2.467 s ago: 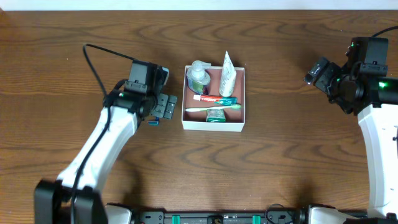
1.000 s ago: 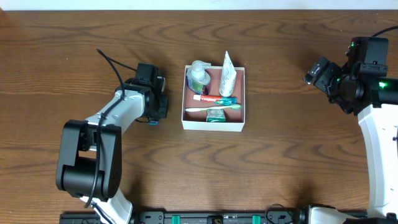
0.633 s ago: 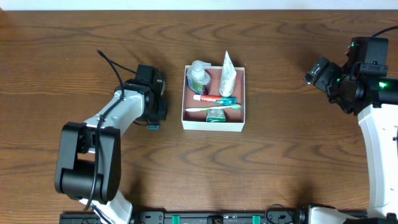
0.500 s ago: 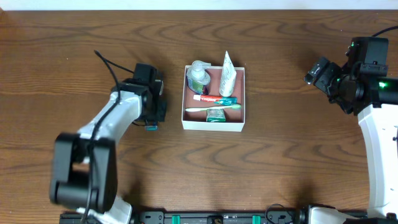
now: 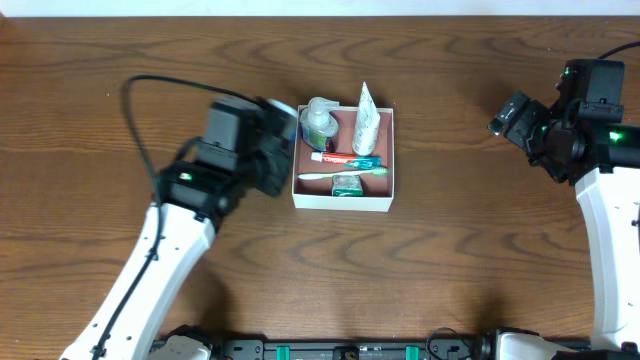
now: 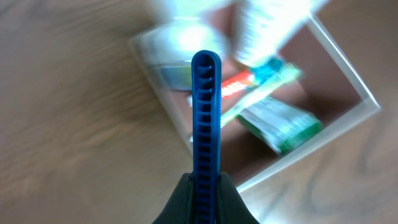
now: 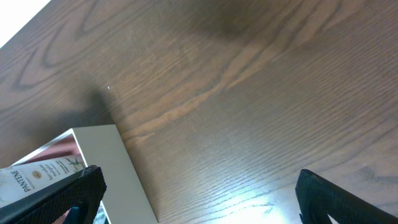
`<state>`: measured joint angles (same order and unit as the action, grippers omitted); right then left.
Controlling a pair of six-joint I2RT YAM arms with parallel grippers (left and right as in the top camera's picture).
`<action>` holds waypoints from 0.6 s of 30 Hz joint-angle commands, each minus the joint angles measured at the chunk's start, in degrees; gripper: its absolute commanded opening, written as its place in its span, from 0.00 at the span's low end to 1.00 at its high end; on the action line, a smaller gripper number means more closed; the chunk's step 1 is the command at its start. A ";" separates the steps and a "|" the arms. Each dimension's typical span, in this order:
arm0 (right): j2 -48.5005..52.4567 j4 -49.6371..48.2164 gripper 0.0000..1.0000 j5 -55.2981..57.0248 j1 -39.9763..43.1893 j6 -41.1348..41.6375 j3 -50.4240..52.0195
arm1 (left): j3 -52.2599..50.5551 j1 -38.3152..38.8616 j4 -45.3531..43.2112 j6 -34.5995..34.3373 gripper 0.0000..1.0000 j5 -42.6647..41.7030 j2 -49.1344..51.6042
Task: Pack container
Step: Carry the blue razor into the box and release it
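While left gripper [image 6: 206, 186] clamps it, blue comb [image 6: 206, 118] lengthwise toward container [image 6: 345, 62]

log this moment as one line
left gripper: shut on blue comb, at container left edge | right gripper: open, away from container | comb: not yet in container

Bottle [image 5: 317, 122], tube [image 5: 364, 120], toothpaste [image 5: 340, 158] and toothbrush [image 5: 335, 173] fill the container [image 5: 345, 205]; bare floor flanks the soap packet [image 5: 347, 185].
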<state>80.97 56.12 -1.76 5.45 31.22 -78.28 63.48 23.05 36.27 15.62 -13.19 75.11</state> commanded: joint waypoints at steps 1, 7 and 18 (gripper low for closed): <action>0.20 0.09 0.99 -0.20 0.37 0.66 -0.61 | 0.26 5.57 0.81 21.09 0.06 -2.27 1.73; 0.20 0.09 0.99 -0.20 0.37 0.66 -0.61 | 0.22 12.07 -1.44 40.83 0.09 -2.23 9.11; 0.20 0.09 0.99 -0.20 0.37 0.66 -0.61 | 0.24 12.39 -13.11 41.99 0.98 4.04 17.11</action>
<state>80.97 56.12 -1.76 5.45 31.22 -78.28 63.46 35.53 23.70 56.40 -11.03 93.25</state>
